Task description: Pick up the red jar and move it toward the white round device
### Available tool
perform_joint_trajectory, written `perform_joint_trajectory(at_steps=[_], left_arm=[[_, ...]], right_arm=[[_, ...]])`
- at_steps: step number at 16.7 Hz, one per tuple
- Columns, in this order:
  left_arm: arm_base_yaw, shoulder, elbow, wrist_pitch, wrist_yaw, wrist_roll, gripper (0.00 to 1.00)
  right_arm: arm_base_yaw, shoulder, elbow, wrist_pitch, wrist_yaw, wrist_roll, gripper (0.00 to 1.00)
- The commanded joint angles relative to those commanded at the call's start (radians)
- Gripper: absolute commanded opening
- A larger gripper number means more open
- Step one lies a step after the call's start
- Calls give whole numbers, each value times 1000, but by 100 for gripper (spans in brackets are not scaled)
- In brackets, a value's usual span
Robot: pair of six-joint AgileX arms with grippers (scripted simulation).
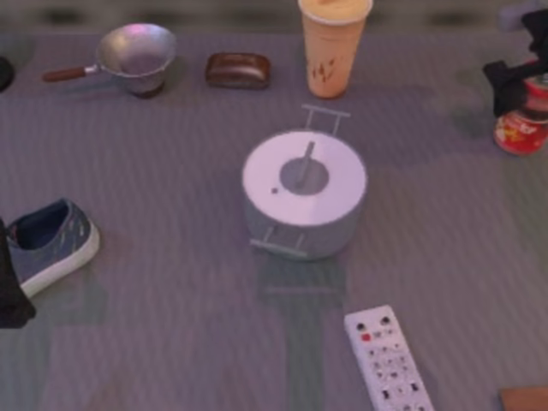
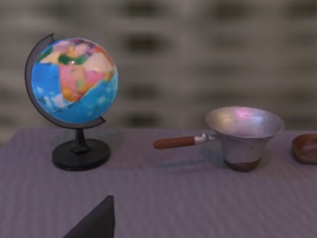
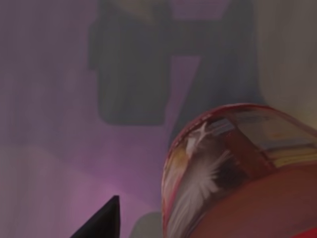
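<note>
The red jar (image 1: pixel 521 130) stands at the table's far right edge, with a red label and pale print. My right gripper (image 1: pixel 514 79) hangs over it, partly covering its lid. In the right wrist view the jar (image 3: pixel 237 173) fills the near side; one dark fingertip (image 3: pixel 106 220) shows with a gap of table between it and the jar, so the gripper is open. The white round device (image 1: pixel 305 190), with its grey dial and bar handles, sits mid-table, well to the jar's left. My left gripper (image 1: pixel 10 291) is parked open at the left edge.
Along the back stand an orange cup (image 1: pixel 332 47), a brown block (image 1: pixel 238 70) and a metal pan (image 1: pixel 135 56). A blue shoe (image 1: pixel 47 244) lies at the left, a white remote (image 1: pixel 387 360) at the front. A globe (image 2: pixel 72 82) shows in the left wrist view.
</note>
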Motion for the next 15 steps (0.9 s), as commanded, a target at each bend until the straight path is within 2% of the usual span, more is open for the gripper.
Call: perform_joint_trajectory(at_steps=[11,15], left_arm=[[0,0,0,0,0,0,100],[0,0,0,0,0,0,100]], right_arm=[[0,0,0,0,0,0,2],[0,0,0,0,0,0,0]])
